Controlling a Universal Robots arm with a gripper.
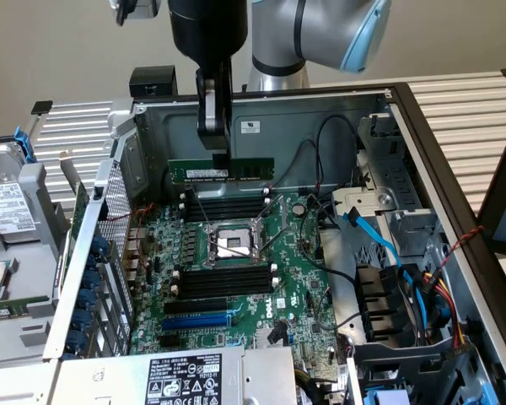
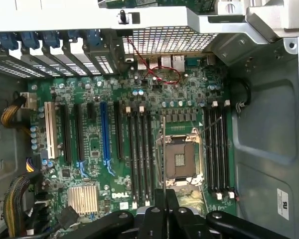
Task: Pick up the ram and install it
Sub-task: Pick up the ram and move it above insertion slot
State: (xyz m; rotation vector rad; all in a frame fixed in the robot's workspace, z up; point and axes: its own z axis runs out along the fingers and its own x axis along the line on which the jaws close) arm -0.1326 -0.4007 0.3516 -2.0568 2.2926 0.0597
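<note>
Exterior view:
- Gripper (image 1: pixel 220 159) hangs from the arm (image 1: pixel 320 29) inside the open case (image 1: pixel 278 126), pointing straight down. Jaws are clamped on the ram (image 1: pixel 249 170).
- Grip sits near the stick's middle, slightly toward the exterior view's left. Ram is level, label side facing the camera.
- Ram is in the air, not seated. It hangs above the slot bank (image 1: pixel 228 205) on the far side of the CPU socket (image 1: pixel 230 243), roughly parallel to those slots.
- A second slot bank (image 1: pixel 223 280) lies on the socket's near side, with the blue slot (image 1: pixel 198 321) nearer again.
- Motherboard (image 1: pixel 295 253) lies flat in the case. A blue cable (image 1: pixel 375 236) runs on the exterior view's right.

Wrist view:
- Looks straight down at the motherboard (image 2: pixel 89 149). Gripper (image 2: pixel 165 194) has its fingers (image 2: pixel 160 199) close together, almost no gap.
- Fingertips line up over the edge of the socket (image 2: pixel 179 159), between the two slot banks (image 2: pixel 139 154) and (image 2: pixel 217 154).
- All black slots look empty, white end clips visible.
- Blue slot (image 2: pixel 104 132) and a white slot (image 2: pixel 51 129) sit further out. Heatsink (image 2: pixel 82 199) is near the Dell logo. Red wire (image 2: pixel 159 69) loops by the rear ports.
</note>
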